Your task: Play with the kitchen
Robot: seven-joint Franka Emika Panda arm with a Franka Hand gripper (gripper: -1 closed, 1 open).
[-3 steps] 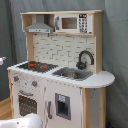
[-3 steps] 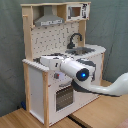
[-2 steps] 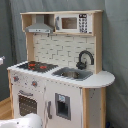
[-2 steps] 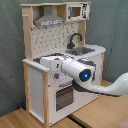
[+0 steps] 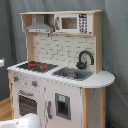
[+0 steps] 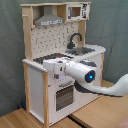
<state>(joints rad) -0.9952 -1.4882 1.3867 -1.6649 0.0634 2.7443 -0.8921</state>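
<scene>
Drifted a touch toward the second exterior view's right and lower since a second ago, by the blue-lit joint of the white arm (image 6: 75, 72); otherwise hardly any change, and none in the kitchen (image 5: 65, 95) itself

Reaching across the front of the kitchen (image 6: 35, 85) in the second exterior view, with the arm's far end close to the front edge of the counter, on the stovetop side. Seen only as a white rounded piece (image 5: 25, 121) at the bottom edge in the first exterior view. Cannot tell whether the jaws are wide or narrow, nor whether anything is touched: hidden behind the arm's own body

Judging progress: early, or at most mid-approach. Oven door (image 5: 27, 102) shut, small cupboard door beside it shut, microwave (image 5: 75, 22) shut under the top shelf. Knobs (image 5: 34, 83) in a row below the stovetop (image 5: 37, 65), their setting too small to read. Nothing standing on the red-and-black stovetop, nothing visible in the sink (image 5: 72, 74), black faucet (image 5: 85, 57) upright behind it, grey hood (image 5: 40, 27) above the burners. Left to do, by this reading: almost all of the play, whether turning a knob, pulling a door or working the faucet

Standing upright on a light wooden floor (image 6: 100, 112), back against a grey curtain (image 5: 117, 50) filling the background in both exterior views. No desk in sight, no person, no loose toys on the floor around the kitchen's base
</scene>
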